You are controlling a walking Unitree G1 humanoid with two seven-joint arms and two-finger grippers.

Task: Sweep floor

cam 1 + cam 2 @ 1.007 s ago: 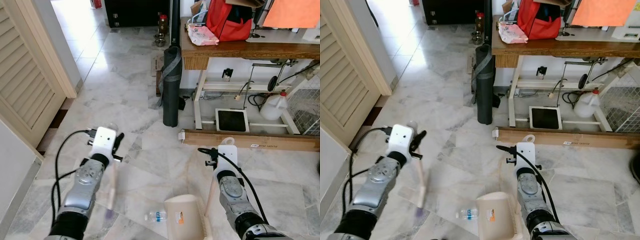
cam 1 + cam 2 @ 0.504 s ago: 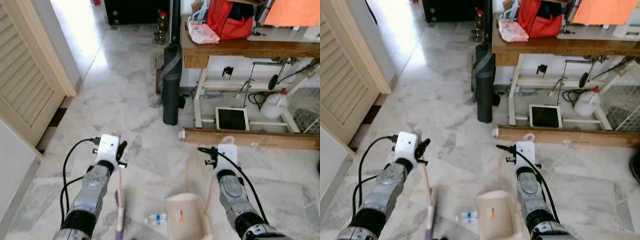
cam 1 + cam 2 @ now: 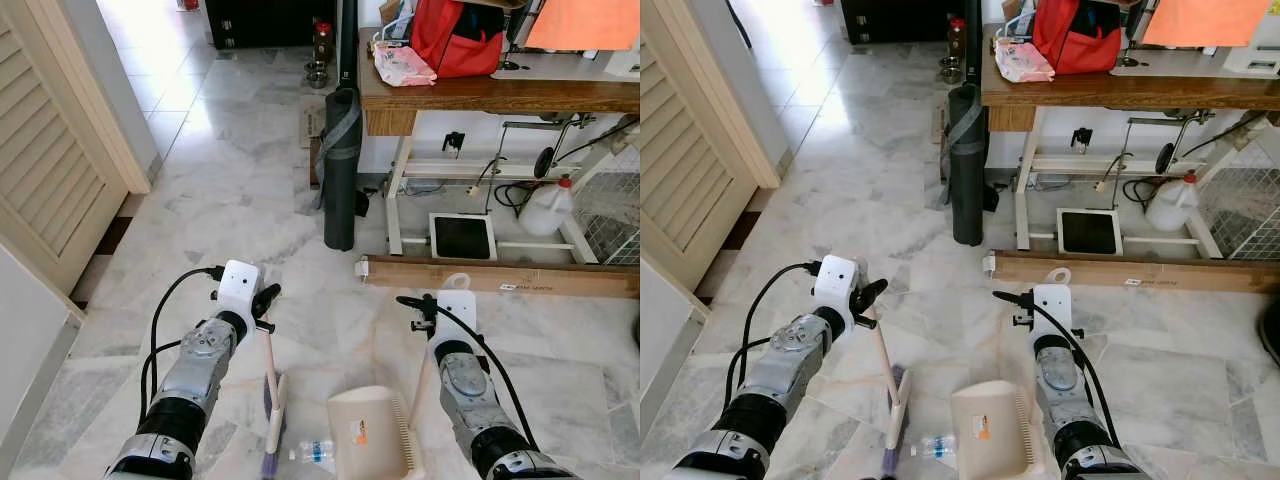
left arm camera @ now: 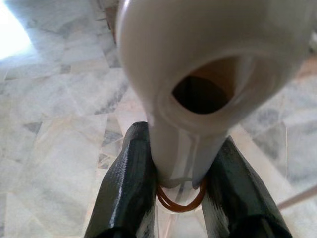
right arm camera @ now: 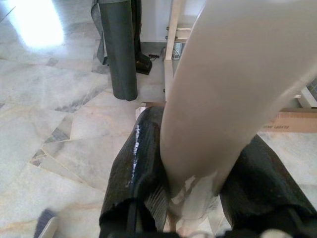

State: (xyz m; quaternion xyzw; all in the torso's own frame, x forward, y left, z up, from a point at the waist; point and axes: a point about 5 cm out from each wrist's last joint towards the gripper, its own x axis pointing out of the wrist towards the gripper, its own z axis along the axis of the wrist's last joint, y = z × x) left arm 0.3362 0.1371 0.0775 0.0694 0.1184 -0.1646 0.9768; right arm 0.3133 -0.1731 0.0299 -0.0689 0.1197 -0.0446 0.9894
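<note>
Change: broom (image 3: pixel 272 400) has swung right across the floor over the last second, its head now just left of the bottle (image 3: pixel 314 452).
Meaning: sweep stroke is likely closing on the dustpan (image 3: pixel 370 435).
Left gripper (image 4: pixel 181 191): clamped on the broom handle.
Right gripper (image 5: pixel 190 198): clamped on the dustpan handle, pan set near, right of the bottle.
Around: table (image 3: pixel 480 95) far right, dark roll (image 3: pixel 341 170) standing by it, plank (image 3: pixel 500 278) beyond the pan, door (image 3: pixel 50 190) left.
Obstacles: none between broom and pan but the bottle.
</note>
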